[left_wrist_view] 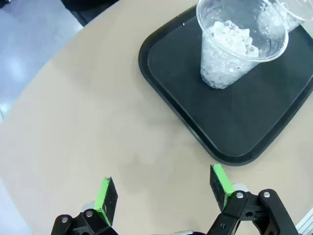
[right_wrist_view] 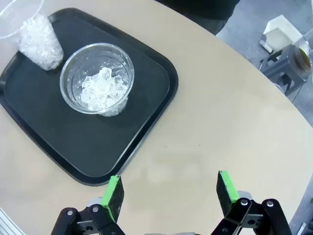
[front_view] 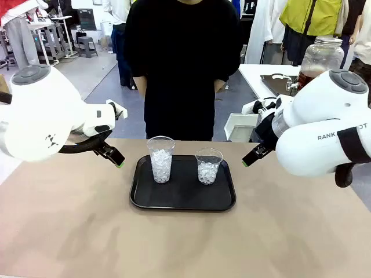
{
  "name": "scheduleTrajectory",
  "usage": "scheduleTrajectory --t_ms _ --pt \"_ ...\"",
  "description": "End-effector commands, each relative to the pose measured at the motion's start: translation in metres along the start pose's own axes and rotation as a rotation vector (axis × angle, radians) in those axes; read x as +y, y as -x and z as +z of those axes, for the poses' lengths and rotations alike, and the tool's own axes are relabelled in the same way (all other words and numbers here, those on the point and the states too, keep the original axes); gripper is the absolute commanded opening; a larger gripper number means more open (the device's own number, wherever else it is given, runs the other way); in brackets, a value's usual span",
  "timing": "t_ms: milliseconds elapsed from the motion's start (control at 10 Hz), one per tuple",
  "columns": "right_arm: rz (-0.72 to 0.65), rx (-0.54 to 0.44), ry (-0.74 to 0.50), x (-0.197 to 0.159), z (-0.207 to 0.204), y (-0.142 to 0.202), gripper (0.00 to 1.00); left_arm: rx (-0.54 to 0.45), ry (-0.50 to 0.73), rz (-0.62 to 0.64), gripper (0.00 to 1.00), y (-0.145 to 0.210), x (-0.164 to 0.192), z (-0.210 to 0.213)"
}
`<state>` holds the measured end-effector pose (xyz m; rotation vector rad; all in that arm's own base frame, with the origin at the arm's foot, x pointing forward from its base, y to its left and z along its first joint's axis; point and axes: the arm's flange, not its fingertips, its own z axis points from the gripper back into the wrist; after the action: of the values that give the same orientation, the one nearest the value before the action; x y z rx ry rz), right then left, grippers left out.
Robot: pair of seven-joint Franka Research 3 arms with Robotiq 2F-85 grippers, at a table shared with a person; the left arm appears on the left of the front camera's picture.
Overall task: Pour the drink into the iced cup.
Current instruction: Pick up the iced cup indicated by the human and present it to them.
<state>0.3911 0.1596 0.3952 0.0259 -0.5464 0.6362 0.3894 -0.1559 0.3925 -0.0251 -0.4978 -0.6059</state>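
The left claw (left_wrist_view: 164,193) is hanging with its green-padded jaws spread wide and nothing between them. It is hovering over the bare beige tabletop (front_view: 69,231), just beside the left edge of the black rounded plastic tray (front_view: 136,200). The right claw (right_wrist_view: 171,191) is hovering off the tray's right edge, equally wide and empty.

On the tray two clear plastic cups are standing upright and apart: the taller cup (front_view: 161,159) is carrying more ice, the shorter cup (front_view: 208,166) less. The drink (front_view: 305,77), an amber-brown liquid, is sitting low in the big clear glass dispenser jar (front_view: 322,58) on another table beyond the right arm, well apart from the tray.

With nothing gripped, the step in hand is probably reaching for a cup. Either claw should be coming in level at mid-wall and closing softly, since thin plastic is likely to buckle. It should be keeping the cup upright so no ice is tipping out. The right claw is hanging nearer the jar, so the shorter cup is looking like the easier pick.
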Motion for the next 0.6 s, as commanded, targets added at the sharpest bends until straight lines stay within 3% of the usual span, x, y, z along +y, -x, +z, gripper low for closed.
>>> scheduleTrajectory --t_ms 0,500 --pt "-0.001 -0.006 0.001 -0.0007 0.0022 -0.0009 1.0 -0.009 -0.001 -0.001 1.0 -0.0008 0.0003 -0.0001" --pt "-0.001 -0.006 0.001 -0.0007 0.0022 -0.0009 1.0 -0.009 -0.001 -0.001 1.0 -0.0008 0.0003 -0.0001"
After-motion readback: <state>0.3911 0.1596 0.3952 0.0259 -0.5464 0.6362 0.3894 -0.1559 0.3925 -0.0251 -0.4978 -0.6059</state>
